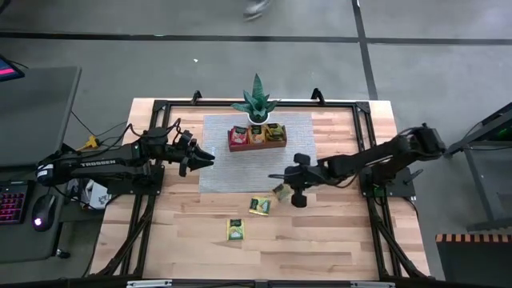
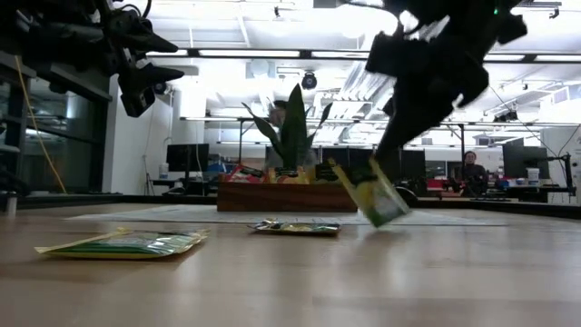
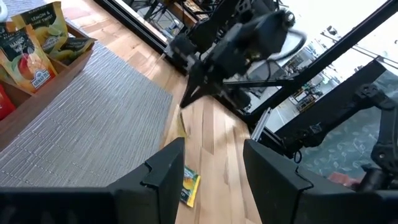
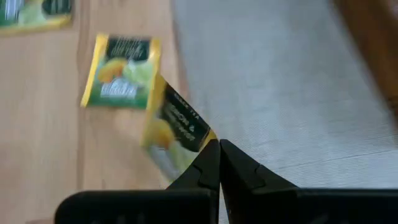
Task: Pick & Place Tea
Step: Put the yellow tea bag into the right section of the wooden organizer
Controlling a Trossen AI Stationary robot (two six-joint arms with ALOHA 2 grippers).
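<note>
Left gripper (image 1: pixel 206 158): fingers apart, empty, hovering over mat (image 1: pixel 232 172) edge; your idle arm.
Tray (image 1: pixel 257 145): on mat, packets standing inside.
Loose packets (image 1: pixel 235 230) on table.
Right gripper (image 1: pixel 279 182): clenched on packet (image 4: pixel 175 124) by one corner, lifted, near mat edge. Risk: thin pinch; packet dangles, could slip or swing out during carry to tray.

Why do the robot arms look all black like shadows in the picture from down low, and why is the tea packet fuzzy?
Low view: bright ceiling lights behind turn the arms into dark outlines. Right wrist view: the right gripper pinches a yellow-green tea packet that swings as the arm moves, so it looks smeared; the packets lying on the table look soft too.
</note>
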